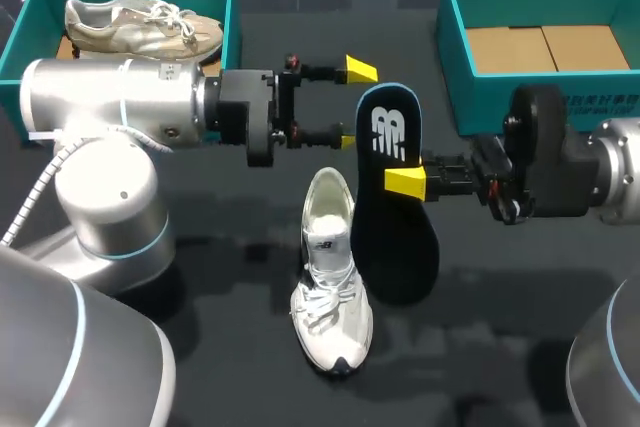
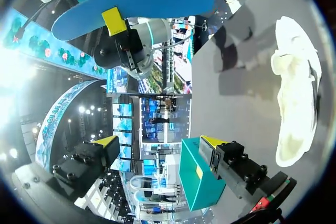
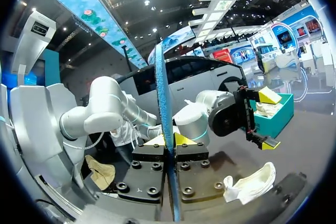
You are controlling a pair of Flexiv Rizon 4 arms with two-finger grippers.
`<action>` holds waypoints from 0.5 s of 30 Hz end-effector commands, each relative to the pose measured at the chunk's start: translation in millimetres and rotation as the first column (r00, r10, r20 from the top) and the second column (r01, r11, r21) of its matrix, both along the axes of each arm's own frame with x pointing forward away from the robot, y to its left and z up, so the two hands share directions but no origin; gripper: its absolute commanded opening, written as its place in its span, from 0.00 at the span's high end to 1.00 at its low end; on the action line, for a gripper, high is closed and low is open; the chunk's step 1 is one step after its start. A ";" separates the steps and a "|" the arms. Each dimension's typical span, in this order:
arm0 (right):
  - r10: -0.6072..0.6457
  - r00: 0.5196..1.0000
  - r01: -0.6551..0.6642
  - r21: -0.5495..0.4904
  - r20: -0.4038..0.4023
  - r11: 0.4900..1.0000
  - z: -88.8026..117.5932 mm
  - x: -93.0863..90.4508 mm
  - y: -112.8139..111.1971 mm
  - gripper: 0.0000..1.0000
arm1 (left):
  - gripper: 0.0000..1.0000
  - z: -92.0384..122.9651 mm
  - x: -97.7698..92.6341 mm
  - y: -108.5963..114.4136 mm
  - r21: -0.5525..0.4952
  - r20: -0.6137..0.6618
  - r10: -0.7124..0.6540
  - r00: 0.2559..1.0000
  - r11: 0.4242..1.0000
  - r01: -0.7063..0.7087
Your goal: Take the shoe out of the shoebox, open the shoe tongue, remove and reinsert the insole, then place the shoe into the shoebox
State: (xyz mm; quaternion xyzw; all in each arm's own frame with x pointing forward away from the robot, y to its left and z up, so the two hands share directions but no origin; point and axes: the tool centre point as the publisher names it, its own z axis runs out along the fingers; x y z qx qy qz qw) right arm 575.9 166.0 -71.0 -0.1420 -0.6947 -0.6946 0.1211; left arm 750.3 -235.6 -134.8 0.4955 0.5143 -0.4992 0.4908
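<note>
Head view, from the left: the left gripper (image 1: 352, 104) hangs with its 2 fingers spread and nothing between them, near the insole (image 1: 395, 237). Nearer the robot, on the table (image 1: 220, 277), lies the white shoe (image 1: 330, 277), sole down. Its toe points toward the robot and its heel opening away, so its long axis runs near to far. Just right of it, the right gripper (image 1: 405, 183) pinches the dark insole at 1 long edge. The insole hangs upright above the table, logo end up, broad toe end down. Reinsertion, I judge, means carrying the insole leftward over the opening, and the right arm is nearer. The shoebox (image 1: 455, 57) stands far right.
</note>
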 end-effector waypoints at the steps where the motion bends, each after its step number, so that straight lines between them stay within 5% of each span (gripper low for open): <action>1: 0.032 0.998 -0.030 0.038 -0.052 0.999 -1.1 22.9 -19.1 1.00 | 0.00 -1.1 4.2 1.7 -0.029 0.010 0.007 1.000 1.000 -0.007; 8: 0.058 0.973 -0.024 0.156 -0.223 0.988 -11.7 49.3 -43.9 1.00 | 0.00 0.5 17.1 7.7 -0.011 0.026 0.029 0.999 1.000 -0.029; 15: 0.080 0.903 -0.018 0.148 -0.423 0.989 -14.5 79.1 -70.4 1.00 | 0.00 -2.1 24.4 12.9 0.011 0.040 0.044 0.998 0.999 -0.044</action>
